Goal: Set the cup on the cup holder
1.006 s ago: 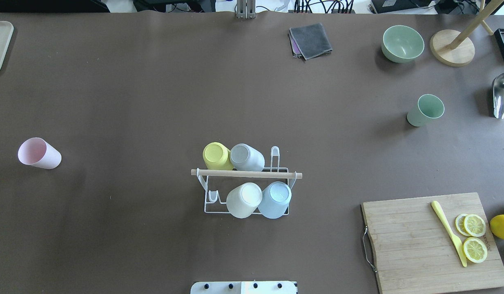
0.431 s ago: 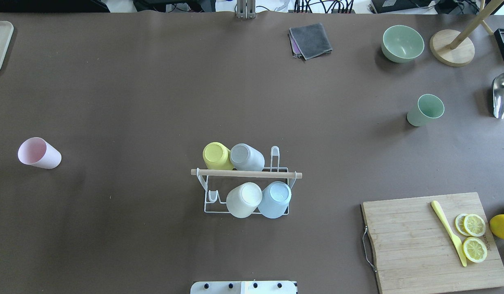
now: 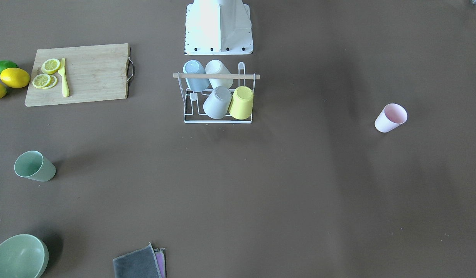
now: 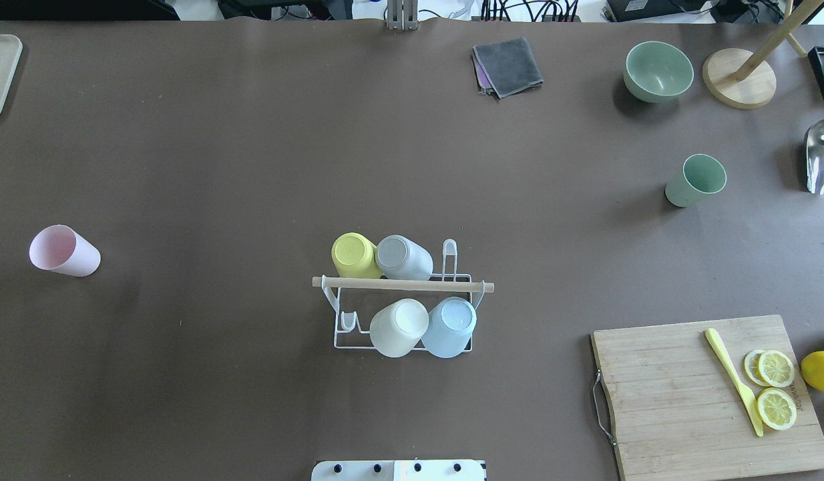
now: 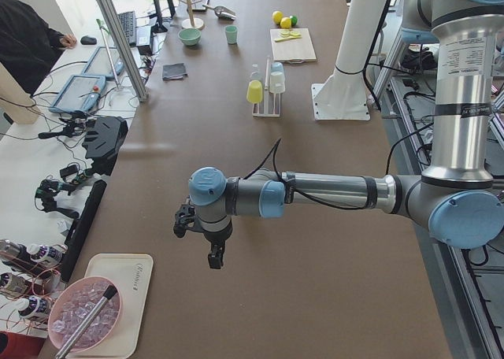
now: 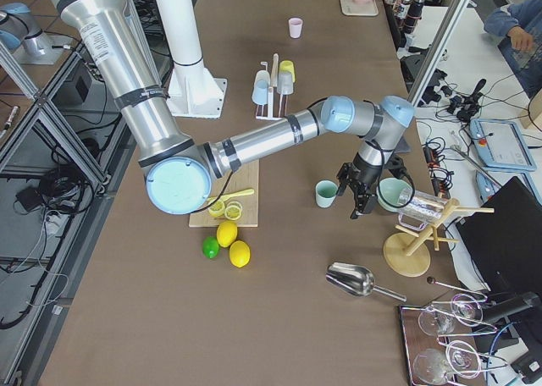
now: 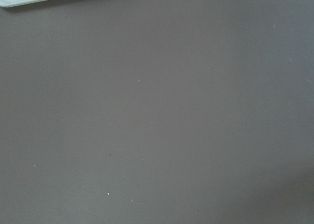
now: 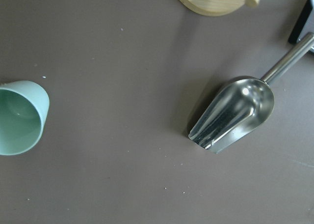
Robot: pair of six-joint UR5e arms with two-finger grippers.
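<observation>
Brown table [image 4: 252, 167] before us: cup holder [image 4: 402, 285] at centre, four cups [image 4: 400, 326] on it; green cup [image 4: 696, 180] far right, pink cup [image 4: 63, 250] far left. Right hand [image 6: 356, 211] hangs beside the green cup, left hand [image 5: 214, 257] over the table's left end; we can't tell how wide either is.

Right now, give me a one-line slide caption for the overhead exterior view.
Cup holder with yellow, grey, white and blue cups; pink cup and green cup stand apart on the table.

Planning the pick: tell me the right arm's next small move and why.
Probably shift the right pincer over the green cup: it stands upright beside the pincer, at the wrist view's left edge, and the cup holder has free prongs.
</observation>
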